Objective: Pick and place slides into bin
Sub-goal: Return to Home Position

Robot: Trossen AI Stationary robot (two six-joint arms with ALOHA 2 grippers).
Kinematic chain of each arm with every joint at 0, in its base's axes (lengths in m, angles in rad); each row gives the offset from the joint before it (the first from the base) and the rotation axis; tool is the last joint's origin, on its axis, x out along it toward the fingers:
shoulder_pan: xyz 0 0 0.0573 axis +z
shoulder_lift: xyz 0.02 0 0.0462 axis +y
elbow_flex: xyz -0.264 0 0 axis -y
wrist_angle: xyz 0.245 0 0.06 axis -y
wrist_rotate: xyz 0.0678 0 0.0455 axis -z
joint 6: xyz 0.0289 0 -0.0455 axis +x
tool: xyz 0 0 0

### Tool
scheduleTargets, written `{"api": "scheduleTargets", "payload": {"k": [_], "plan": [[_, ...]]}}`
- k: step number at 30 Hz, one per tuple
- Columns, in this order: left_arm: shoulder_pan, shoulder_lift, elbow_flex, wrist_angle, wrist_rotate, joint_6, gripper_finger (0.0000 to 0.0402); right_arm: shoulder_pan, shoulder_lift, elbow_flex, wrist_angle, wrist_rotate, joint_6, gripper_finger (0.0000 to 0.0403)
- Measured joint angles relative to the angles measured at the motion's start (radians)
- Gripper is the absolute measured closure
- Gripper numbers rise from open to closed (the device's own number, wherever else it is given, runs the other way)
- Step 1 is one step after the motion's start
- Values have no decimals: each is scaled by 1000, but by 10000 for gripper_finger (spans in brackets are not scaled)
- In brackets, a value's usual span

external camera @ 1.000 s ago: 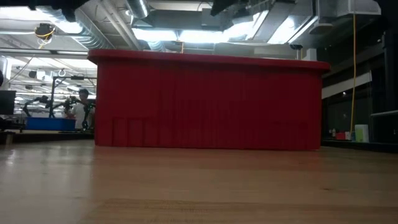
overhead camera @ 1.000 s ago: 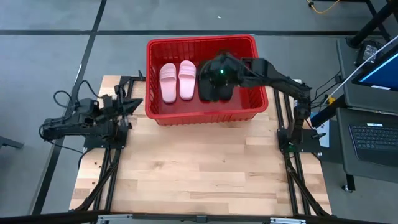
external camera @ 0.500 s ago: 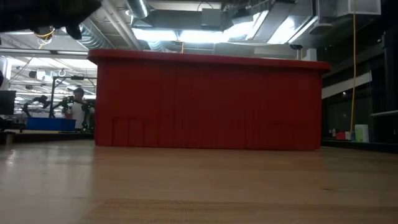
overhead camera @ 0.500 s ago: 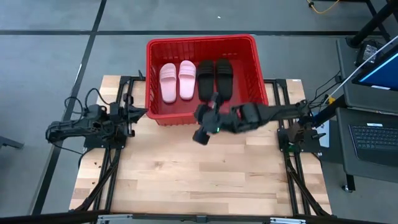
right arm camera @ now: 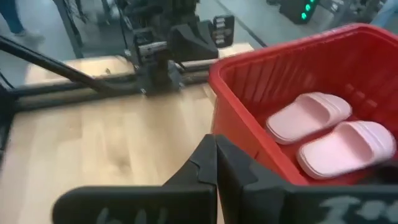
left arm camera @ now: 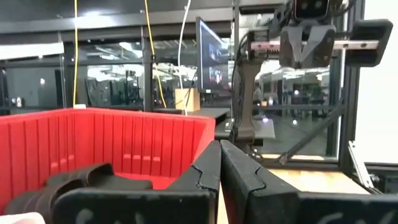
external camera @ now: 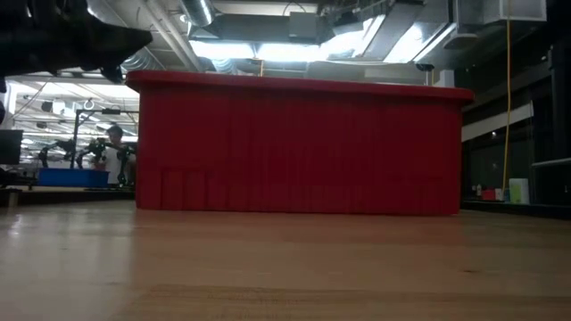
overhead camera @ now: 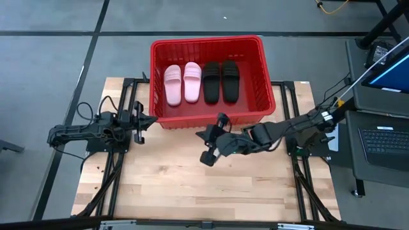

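All four slides lie inside the bin [overhead camera: 208, 41], which stands in the upper middle of the high view. The two pink slides [overhead camera: 183, 83] are on the left side of the bin and the two black slides [overhead camera: 220, 81] are on the right side. They lie side by side in one row with the straps up.

My right gripper [overhead camera: 203, 136] is below the bin in the high view, over the wooden table [overhead camera: 204, 188] and near the bin's front wall. This red wall stands between it and the slides. In the right wrist view my two fingers [right arm camera: 200, 163] are pressed together with nothing between them. Beyond them I see the bin corner with the pink slides in it.

My left gripper [overhead camera: 151, 119] is at the left of the frame, very close to the lower left corner of the bin. I cannot tell if it touches the wall. In the left wrist view its fingers [left arm camera: 205, 171] are also closed against each other and hold nothing. Both black slides show behind them inside the red wall.

In the low view the bin's front wall [external camera: 299, 147] fills the middle and hides the slides. A person [external camera: 113, 153] stands far behind, at the left.
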Motion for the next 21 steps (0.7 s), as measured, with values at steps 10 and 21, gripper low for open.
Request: {"api": "scheduleTargets", "payload": {"k": [10,21], "plan": [[0,0,0,-18,-17,-7,399,45,-333,-475,334,8,-6,402],[0,0,0,-34,-18,-7,398,51,-842,-939,495,-130,-215,401]]}}
